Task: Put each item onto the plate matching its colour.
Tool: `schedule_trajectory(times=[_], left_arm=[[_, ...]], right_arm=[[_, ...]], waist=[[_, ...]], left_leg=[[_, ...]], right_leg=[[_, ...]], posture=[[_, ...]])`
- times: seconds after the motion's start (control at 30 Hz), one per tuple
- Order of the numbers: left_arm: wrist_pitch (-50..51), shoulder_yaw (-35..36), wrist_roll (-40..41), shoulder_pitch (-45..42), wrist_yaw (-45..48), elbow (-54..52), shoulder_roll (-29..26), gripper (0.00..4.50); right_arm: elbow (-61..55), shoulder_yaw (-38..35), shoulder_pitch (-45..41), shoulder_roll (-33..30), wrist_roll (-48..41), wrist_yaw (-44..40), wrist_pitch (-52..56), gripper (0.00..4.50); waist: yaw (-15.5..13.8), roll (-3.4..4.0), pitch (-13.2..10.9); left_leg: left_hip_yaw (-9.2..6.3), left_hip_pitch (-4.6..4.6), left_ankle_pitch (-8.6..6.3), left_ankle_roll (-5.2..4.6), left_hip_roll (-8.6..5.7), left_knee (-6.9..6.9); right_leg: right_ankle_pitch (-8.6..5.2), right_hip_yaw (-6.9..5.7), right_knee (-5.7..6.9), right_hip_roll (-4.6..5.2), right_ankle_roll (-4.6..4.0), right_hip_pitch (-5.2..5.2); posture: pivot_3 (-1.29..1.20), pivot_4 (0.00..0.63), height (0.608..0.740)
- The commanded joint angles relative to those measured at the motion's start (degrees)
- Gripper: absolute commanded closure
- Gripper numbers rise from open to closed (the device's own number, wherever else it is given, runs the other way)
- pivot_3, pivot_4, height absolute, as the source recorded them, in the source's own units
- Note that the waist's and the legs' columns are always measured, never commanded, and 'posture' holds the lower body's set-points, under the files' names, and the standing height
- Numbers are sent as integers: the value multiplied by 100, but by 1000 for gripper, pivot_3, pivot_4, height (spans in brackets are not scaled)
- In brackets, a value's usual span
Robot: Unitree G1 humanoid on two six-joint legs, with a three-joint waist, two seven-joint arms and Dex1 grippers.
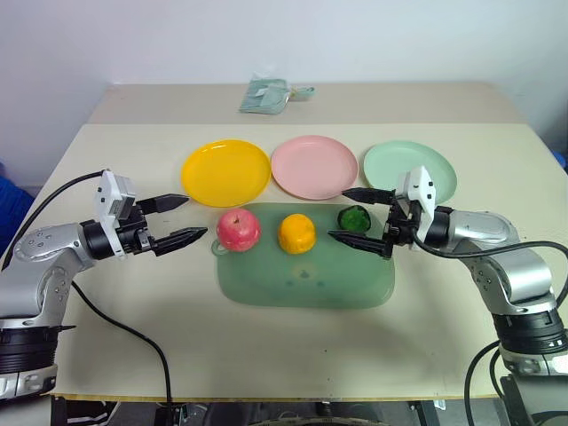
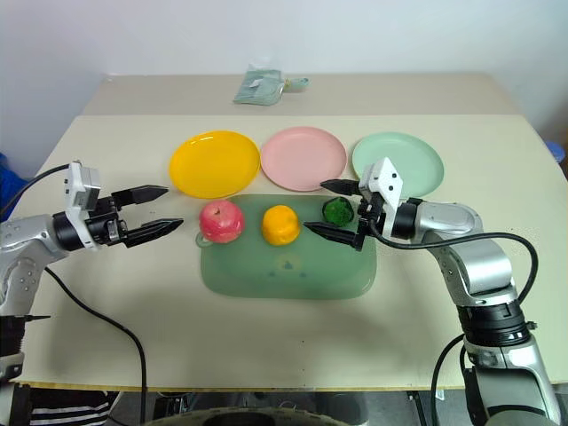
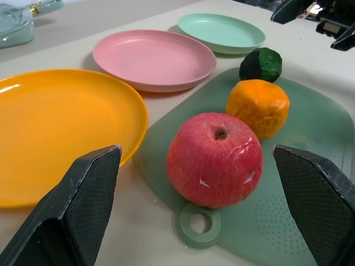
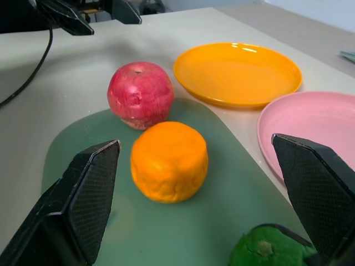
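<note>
On my rounded green mat (image 1: 306, 282) sit the red-pink toy apple (image 1: 238, 230), orange-yellow fruit (image 1: 296, 233) and dark green knobbly fruit (image 1: 356, 217). My left gripper (image 1: 188, 219) and right gripper (image 1: 349, 213) hang spread, empty.

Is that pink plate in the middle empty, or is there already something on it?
Empty. The pink plate shows only its bare surface; the red apple sits on the green mat, not on any plate.

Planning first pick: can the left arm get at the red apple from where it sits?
Probably yes. The left gripper is open, its fingers pointing at the red apple on the green mat, with nothing between.
</note>
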State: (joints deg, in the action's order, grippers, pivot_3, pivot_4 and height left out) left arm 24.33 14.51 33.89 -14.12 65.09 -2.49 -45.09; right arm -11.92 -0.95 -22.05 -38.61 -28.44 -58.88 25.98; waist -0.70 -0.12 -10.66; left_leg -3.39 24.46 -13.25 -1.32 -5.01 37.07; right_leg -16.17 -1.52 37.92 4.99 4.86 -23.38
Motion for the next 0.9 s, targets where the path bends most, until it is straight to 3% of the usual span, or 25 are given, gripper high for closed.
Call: schedule_trajectory(times=[0.03, 0.53, 0.73, 0.9], left_arm=[[-2, 144, 101, -120, -70, -241, -70, 0], [-24, 32, 89, -313, -93, -100, 45, 0], [-275, -335, -261, -308, 102, -58, -4, 0], [-616, -644, -464, -548, -138, 148, 555, 0]], right_arm=[[-13, -87, -130, -33, -61, -81, -84, 36], [-89, -255, -231, -106, -159, -87, -103, 36], [-373, -256, -207, -70, -439, -112, 65, 36], [-485, -201, -295, -46, -749, -328, 167, 36]], waist=[[2, 0, 0], [5, 0, 0], [-4, 0, 0], [-11, -1, 0]], left_leg=[[0, 0, 0, 0, 0, 0], [0, 0, 0, 0, 0, -1], [1, 0, 0, 0, 0, 0], [0, 0, 0, -1, -1, 1]], right_leg=[[0, 0, 0, 0, 0, 0], [0, 0, 0, 0, 0, 0], [0, 0, 0, 0, 0, 1], [0, 0, -2, 1, 0, 3]], posture=[[0, 150, 729], [0, 150, 729], [0, 150, 729], [0, 150, 729]])
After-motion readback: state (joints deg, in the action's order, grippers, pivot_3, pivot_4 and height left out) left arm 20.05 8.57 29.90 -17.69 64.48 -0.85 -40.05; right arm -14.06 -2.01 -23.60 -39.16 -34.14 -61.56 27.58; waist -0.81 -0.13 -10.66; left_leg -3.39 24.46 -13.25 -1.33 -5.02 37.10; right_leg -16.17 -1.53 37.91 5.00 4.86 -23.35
